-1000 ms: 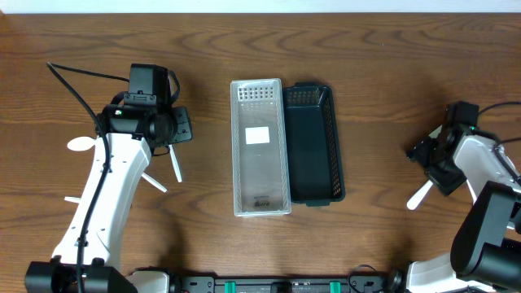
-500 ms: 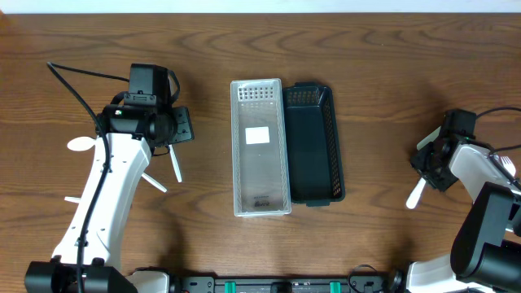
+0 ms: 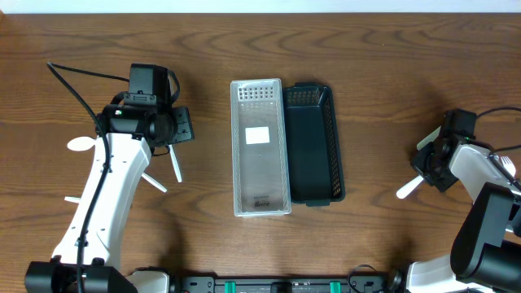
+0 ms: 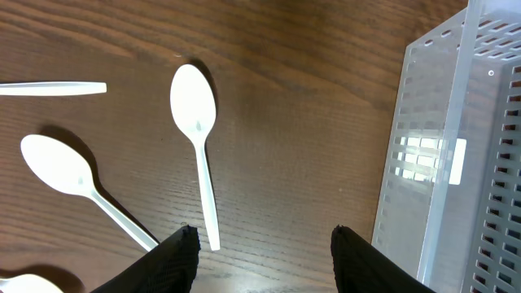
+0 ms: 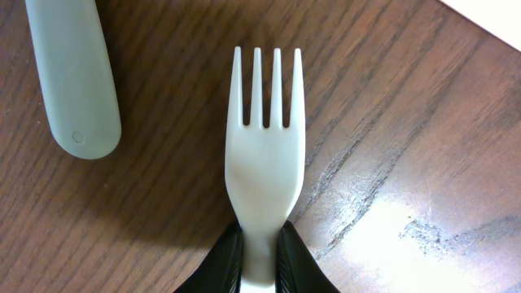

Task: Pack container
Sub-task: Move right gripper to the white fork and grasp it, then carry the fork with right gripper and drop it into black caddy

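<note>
Overhead view: my right claw (image 3: 429, 166), at the right edge of the frame, is clenched on the handle of a white fork (image 3: 409, 187), whose tines point toward the upper right. In the right wrist view a pale rounded handle (image 5: 77, 77) lies at upper left on the wooden table (image 5: 407, 163). My left claw (image 4: 262, 248), left of centre in the overhead view, is released above two white spoons (image 4: 198, 130). The clear container (image 3: 260, 146) stands at centre. A dark basket (image 3: 313, 142) stands against its right side.
</note>
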Action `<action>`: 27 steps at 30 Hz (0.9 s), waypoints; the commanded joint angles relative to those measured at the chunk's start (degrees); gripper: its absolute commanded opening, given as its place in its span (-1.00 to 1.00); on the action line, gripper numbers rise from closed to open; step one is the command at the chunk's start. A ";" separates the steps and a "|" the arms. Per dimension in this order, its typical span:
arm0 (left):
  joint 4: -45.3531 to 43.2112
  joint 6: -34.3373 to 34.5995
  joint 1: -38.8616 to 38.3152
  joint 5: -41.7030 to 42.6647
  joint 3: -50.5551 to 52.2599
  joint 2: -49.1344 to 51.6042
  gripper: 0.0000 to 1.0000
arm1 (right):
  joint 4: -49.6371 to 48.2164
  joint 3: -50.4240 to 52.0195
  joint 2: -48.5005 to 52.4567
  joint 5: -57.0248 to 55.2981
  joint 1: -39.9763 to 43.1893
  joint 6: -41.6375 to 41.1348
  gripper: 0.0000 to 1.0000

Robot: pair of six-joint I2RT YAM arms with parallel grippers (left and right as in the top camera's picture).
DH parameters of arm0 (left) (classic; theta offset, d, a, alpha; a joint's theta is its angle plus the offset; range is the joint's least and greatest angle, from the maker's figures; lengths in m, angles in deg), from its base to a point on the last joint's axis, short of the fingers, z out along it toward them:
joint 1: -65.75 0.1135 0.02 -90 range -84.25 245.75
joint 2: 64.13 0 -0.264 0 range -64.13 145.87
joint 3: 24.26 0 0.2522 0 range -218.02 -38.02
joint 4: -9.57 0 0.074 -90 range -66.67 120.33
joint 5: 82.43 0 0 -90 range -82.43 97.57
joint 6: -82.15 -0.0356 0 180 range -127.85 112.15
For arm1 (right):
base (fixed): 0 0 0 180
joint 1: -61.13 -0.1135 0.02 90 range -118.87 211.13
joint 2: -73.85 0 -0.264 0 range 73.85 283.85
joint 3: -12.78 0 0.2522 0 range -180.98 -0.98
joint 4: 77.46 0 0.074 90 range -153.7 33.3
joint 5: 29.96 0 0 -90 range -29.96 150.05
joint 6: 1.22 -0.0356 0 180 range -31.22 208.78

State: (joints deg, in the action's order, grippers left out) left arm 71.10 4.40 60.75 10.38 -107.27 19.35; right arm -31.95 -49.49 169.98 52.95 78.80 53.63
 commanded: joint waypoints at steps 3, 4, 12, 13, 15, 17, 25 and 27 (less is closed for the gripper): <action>0.17 0.28 -0.13 -0.46 -1.16 0.09 0.10 | 1.20 0.46 -0.20 0.74 -0.22 0.50 -0.98; 0.17 0.28 -0.13 -0.46 -1.16 0.09 0.10 | 1.60 -0.07 -0.81 1.05 -0.66 1.40 -0.98; 0.15 0.26 -0.13 -0.48 -1.16 0.09 0.10 | 9.90 -12.76 -12.37 1.20 -12.46 9.81 -0.98; 0.15 0.28 -0.13 -0.48 -1.16 0.09 0.10 | 10.88 -14.75 -13.31 1.20 -14.56 10.80 -0.97; 0.15 0.28 -0.13 -0.48 -1.16 0.09 0.10 | 12.74 -19.04 -14.47 1.33 -19.71 12.59 -0.97; 0.15 0.28 -0.13 -0.48 -1.16 0.09 0.10 | 14.10 -22.05 -14.47 1.36 -24.37 12.98 -0.97; 0.17 0.28 -0.13 -0.48 -1.16 0.09 0.11 | 13.92 -23.04 -8.59 1.38 -39.12 11.85 -0.97; 0.17 0.28 -0.13 -0.46 -1.16 0.09 0.10 | 13.86 -23.04 -5.60 1.38 -41.44 11.85 -0.97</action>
State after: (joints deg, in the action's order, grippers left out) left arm 71.10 4.40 60.75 10.38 -107.27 19.35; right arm -18.29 -72.81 160.54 54.50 40.25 64.93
